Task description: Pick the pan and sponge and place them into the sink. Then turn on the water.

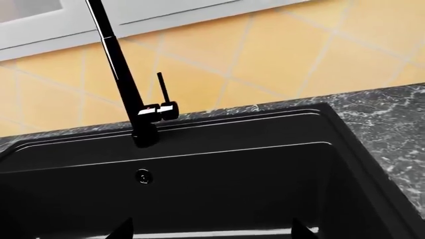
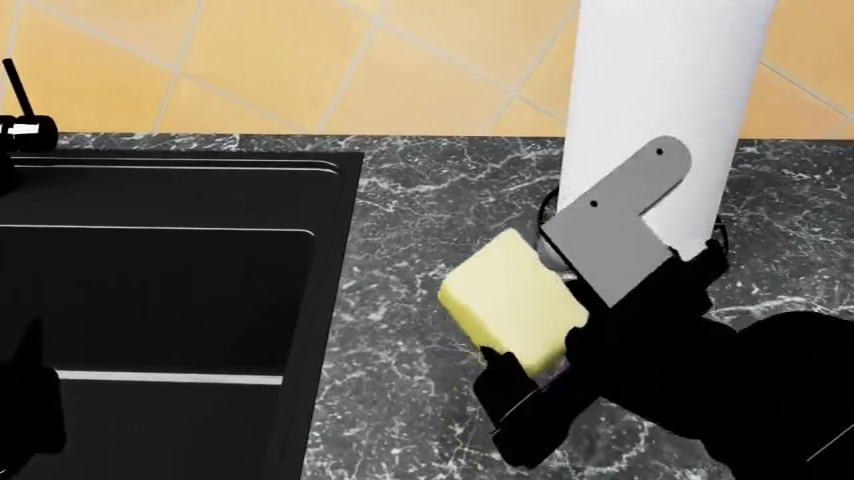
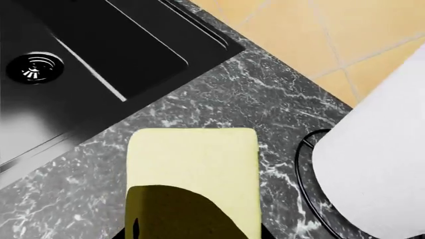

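The pale yellow sponge (image 2: pixel 511 298) (image 3: pixel 192 159) is tilted over the marble counter, right of the sink (image 2: pixel 334 190), and my right gripper (image 2: pixel 537 350) (image 3: pixel 192 234) is shut on its near end. The black sink (image 1: pixel 252 117) (image 3: pixel 133 45) has a chrome drain (image 3: pixel 35 67) in its floor. My left gripper (image 1: pixel 212 231) hangs open over the basin with nothing between its fingertips (image 1: pixel 123 231), facing the tall black faucet (image 1: pixel 123 74). The pan is out of view. No water shows; the spout is outside the frame.
A tall white paper towel roll (image 2: pixel 661 100) (image 3: pixel 378 179) stands on a dark ring holder just behind and right of the sponge. The faucet lever (image 1: pixel 161 92) (image 2: pixel 20 125) points up. Dark marble counter (image 2: pixel 427 420) surrounds the sink, with a yellow tiled wall (image 2: pixel 267 60) behind.
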